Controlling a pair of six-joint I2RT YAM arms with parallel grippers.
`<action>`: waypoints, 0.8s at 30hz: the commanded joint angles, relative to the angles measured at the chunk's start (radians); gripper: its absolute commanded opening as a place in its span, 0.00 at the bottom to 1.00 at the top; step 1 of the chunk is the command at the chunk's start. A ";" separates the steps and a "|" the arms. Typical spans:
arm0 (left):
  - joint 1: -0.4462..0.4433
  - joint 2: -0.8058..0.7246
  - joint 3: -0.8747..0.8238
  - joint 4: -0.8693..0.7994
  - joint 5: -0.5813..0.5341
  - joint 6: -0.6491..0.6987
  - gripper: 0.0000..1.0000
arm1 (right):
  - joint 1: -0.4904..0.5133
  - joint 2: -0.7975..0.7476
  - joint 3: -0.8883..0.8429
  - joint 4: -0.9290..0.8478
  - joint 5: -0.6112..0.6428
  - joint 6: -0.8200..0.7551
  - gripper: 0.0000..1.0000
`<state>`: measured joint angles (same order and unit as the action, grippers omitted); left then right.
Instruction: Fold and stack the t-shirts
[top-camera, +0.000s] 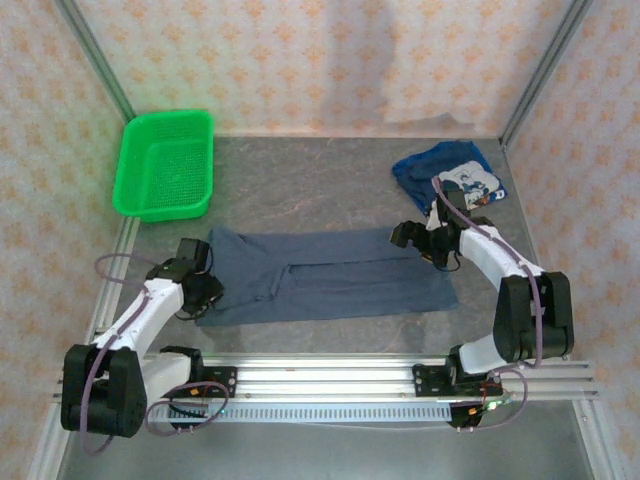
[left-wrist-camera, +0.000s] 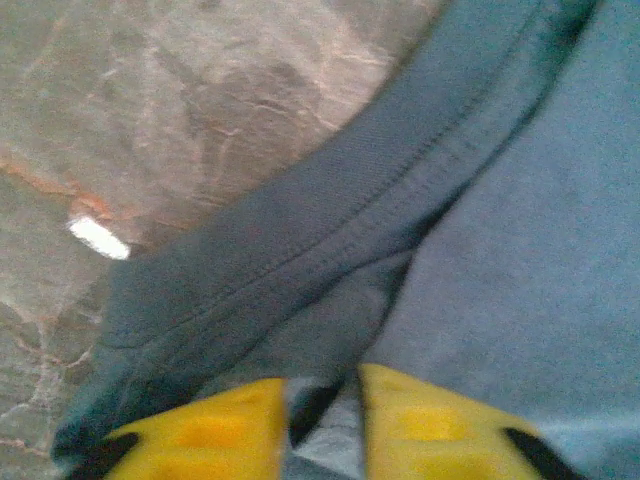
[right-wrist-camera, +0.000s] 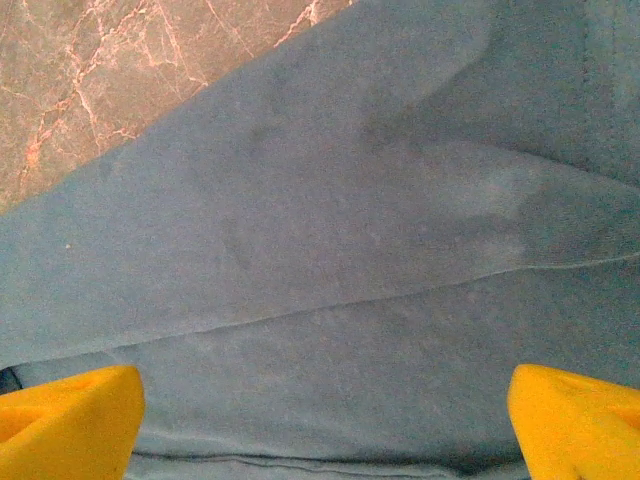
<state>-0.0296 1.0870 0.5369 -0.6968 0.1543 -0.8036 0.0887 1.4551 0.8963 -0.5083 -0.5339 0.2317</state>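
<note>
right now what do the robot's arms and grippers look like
The left arm and right arm have white shells, black joints and looping lavender cables, on a silver rail. The left gripper and right gripper have yellow fingers.

Table (top-camera: 330, 180): grey stone-patterned top with pale pinkish veins, walled by patterned panels on three sides; aluminium rails (top-camera: 330, 375) run along its near edge.

Far left corner: green mesh basket (top-camera: 165, 165), upright, mouth up.

Near middle: slate-blue t-shirt (top-camera: 330, 275) lies flat, its long side running left to right; one layer is lapped over another, with a straight fold edge along the length; the stitched hem at its left end rests on bare stone.

Far right: royal-blue t-shirt (top-camera: 450, 172), bunched, white print facing up; it lies apart from the slate-blue one and well apart from the basket.

Small white fleck (left-wrist-camera: 98, 237) on the stone just beside the left hem; what it is cannot be told.
</note>
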 joint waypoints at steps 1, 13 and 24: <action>0.010 -0.056 0.067 -0.081 -0.091 -0.019 0.40 | 0.000 -0.008 0.035 -0.023 0.044 -0.005 0.94; -0.046 -0.010 0.164 -0.113 -0.097 -0.011 0.61 | -0.071 -0.036 0.057 -0.144 0.131 0.030 0.94; -0.046 0.024 0.156 -0.111 -0.105 -0.004 0.64 | -0.110 -0.081 0.003 -0.113 0.025 0.058 0.94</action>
<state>-0.0723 1.0908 0.6964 -0.7818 0.0879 -0.8112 -0.0170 1.4006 0.9138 -0.6544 -0.4366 0.2710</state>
